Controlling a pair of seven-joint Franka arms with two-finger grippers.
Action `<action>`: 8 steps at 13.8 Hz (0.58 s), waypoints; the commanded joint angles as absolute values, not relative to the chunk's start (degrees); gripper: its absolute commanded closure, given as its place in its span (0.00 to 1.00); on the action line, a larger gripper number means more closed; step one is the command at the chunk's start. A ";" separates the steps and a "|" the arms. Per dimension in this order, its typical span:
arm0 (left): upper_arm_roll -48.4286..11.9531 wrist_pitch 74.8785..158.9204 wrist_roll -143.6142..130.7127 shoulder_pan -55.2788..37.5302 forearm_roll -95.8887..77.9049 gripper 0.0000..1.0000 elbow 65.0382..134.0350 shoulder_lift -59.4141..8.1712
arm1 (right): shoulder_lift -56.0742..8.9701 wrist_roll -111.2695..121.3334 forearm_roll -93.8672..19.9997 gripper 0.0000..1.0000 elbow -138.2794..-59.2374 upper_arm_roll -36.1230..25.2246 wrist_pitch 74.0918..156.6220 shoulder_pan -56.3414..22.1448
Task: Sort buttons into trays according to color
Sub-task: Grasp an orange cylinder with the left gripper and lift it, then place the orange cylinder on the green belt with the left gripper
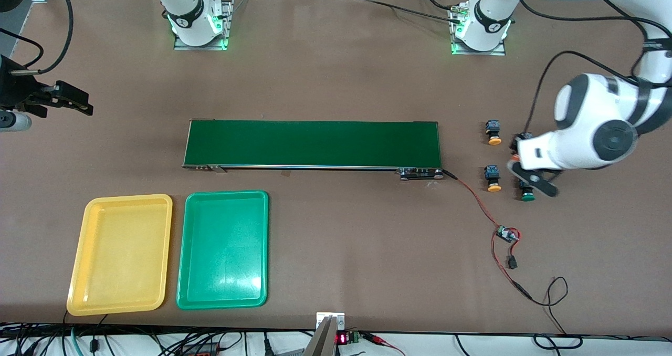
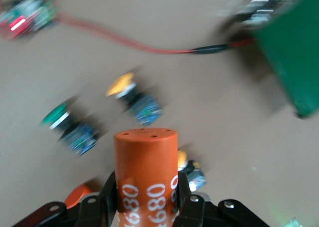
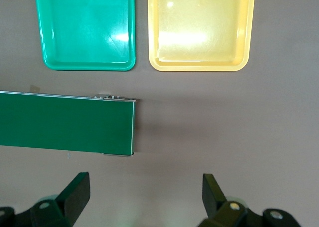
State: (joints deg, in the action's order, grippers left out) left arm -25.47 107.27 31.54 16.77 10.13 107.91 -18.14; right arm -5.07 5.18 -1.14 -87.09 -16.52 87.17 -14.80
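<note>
Trays, yellow [image 1: 121,254] and green [image 1: 223,249], lie bare. Left gripper [image 2: 145,207] clamps an orange cylinder [image 2: 145,172], buttons [image 2: 135,98] just beneath; setting it on the table likely follows. Right gripper [image 3: 142,197] waits, spread.

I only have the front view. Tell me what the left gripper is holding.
Observer: The left wrist view shows the left gripper shut on an orange cylinder printed 4680, not a button.
Operator: Report whether it touches any button.
Observer: No. The green button and a yellow button lie apart from it on the table.
Operator: Now the right gripper.
Observer: The right gripper waits open, over the table by the belt.
</note>
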 commanded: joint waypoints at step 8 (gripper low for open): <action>-42.72 118.90 57.21 16.09 10.28 0.88 110.30 -26.72 | -5.19 5.71 -0.35 0.00 -87.63 -16.44 87.80 -15.12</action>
State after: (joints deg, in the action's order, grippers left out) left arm -42.27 116.22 52.41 15.50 10.02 109.51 -25.60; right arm -5.51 5.18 -1.14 -87.10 -16.52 87.21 -14.88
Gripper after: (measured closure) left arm 0.502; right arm 0.000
